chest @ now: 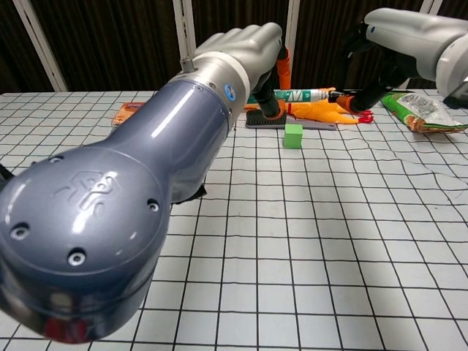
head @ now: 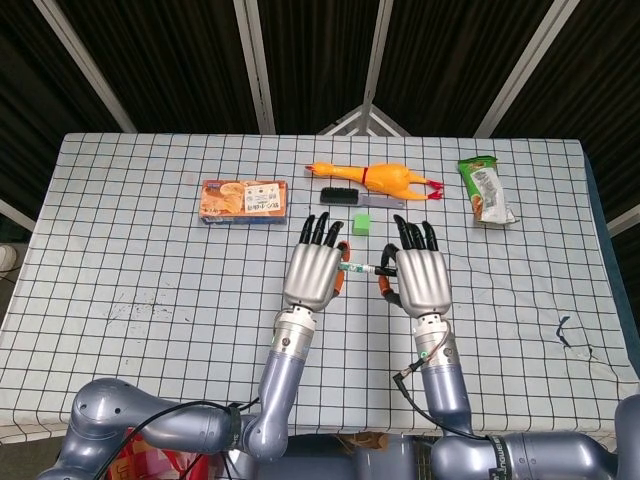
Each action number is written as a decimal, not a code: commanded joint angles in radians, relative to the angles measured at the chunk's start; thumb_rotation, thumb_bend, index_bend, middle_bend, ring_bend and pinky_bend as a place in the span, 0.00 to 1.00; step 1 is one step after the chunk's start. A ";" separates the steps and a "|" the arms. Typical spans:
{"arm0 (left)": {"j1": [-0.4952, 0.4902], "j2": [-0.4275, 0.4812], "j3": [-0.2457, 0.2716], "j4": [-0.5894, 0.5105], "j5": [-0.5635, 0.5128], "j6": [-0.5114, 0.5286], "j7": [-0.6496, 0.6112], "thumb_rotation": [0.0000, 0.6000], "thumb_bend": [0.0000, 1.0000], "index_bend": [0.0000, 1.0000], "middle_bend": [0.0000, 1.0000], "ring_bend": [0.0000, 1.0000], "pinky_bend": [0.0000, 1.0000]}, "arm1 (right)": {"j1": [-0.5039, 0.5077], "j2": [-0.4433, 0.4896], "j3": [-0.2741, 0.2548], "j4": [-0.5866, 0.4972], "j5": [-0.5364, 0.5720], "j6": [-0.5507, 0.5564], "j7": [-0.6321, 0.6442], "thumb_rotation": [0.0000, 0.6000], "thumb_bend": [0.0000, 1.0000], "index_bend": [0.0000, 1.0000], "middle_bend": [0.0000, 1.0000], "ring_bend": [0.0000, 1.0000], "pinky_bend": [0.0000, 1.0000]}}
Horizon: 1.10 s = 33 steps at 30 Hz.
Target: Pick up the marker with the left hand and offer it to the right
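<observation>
Marker (head: 363, 269) bridges the gap between our raised left hand (head: 314, 272), which pinches it, and our right hand (head: 422, 277), its grasp hidden from above, while our chest view shows the marker's black cap end reaching the right hand's orange fingertip (chest: 361, 103), contact unclear.

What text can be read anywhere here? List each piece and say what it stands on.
No text reads clearly.
Marker: green print on its label, too blurred.
Orange box: printing too small.
Green packet: printing too small.
Left arm: embossed emblem, no legible letters.
</observation>
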 commanded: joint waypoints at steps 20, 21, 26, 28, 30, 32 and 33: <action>0.173 0.126 0.162 -0.040 0.018 -0.008 -0.081 1.00 0.57 0.55 0.15 0.00 0.00 | -0.079 0.020 -0.090 0.154 -0.030 -0.109 0.176 1.00 0.43 0.66 0.08 0.12 0.04; 0.186 0.134 0.177 -0.038 0.024 -0.014 -0.096 1.00 0.57 0.55 0.15 0.00 0.00 | -0.084 0.014 -0.097 0.174 -0.033 -0.122 0.193 1.00 0.43 0.66 0.08 0.12 0.04; 0.247 0.165 0.248 -0.015 0.049 -0.039 -0.157 1.00 0.57 0.55 0.15 0.00 0.00 | -0.098 -0.023 -0.117 0.265 -0.040 -0.177 0.260 1.00 0.43 0.66 0.08 0.12 0.04; 0.264 0.174 0.267 -0.009 0.062 -0.046 -0.175 1.00 0.57 0.55 0.15 0.00 0.00 | -0.100 -0.036 -0.119 0.296 -0.037 -0.194 0.275 1.00 0.43 0.66 0.08 0.12 0.04; 0.282 0.187 0.286 -0.008 0.078 -0.050 -0.195 1.00 0.57 0.54 0.15 0.00 0.00 | -0.101 -0.050 -0.119 0.327 -0.030 -0.213 0.289 1.00 0.43 0.66 0.08 0.12 0.04; 0.295 0.197 0.296 -0.012 0.095 -0.054 -0.214 1.00 0.57 0.49 0.15 0.00 0.00 | -0.102 -0.062 -0.118 0.352 -0.029 -0.224 0.299 1.00 0.43 0.64 0.08 0.12 0.04; 0.301 0.203 0.300 -0.015 0.104 -0.056 -0.222 1.00 0.57 0.45 0.14 0.00 0.00 | -0.103 -0.069 -0.118 0.364 -0.027 -0.227 0.300 1.00 0.43 0.63 0.08 0.12 0.04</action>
